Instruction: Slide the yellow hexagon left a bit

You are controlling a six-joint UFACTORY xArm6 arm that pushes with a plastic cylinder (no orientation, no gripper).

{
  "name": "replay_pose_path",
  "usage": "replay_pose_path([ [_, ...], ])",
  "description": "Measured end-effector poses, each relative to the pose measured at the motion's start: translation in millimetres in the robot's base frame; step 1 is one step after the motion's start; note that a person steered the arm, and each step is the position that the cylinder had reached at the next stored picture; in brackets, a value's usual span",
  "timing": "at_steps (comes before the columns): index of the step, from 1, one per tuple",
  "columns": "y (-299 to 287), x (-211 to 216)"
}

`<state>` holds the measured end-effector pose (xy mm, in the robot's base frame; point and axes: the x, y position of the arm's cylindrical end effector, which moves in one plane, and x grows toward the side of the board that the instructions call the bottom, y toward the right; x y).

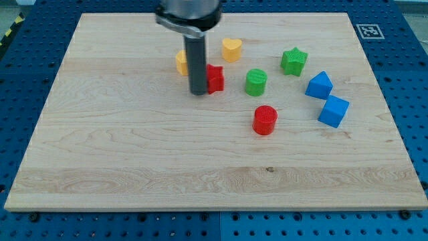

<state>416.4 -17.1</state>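
Eight blocks sit on the wooden board [100, 154], all gathered in its far right half. Largest are the two blue blocks [319, 85] [333, 110] at the right, then the green star [293, 61], green cylinder [255, 82], red cylinder [265, 120] and yellow heart [231, 49]. My tip [198, 92] carries nothing, being a bare rod; it stands touching the left of a red block [215, 78]. The yellow hexagon [181, 63] lies just behind, half hidden by the rod, so I judge the tip must come round to its right side to push it left.
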Motion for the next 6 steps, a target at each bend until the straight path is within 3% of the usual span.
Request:
replay_pose_path([
  [1, 35, -4],
  [3, 36, -69],
  [6, -34, -70],
])
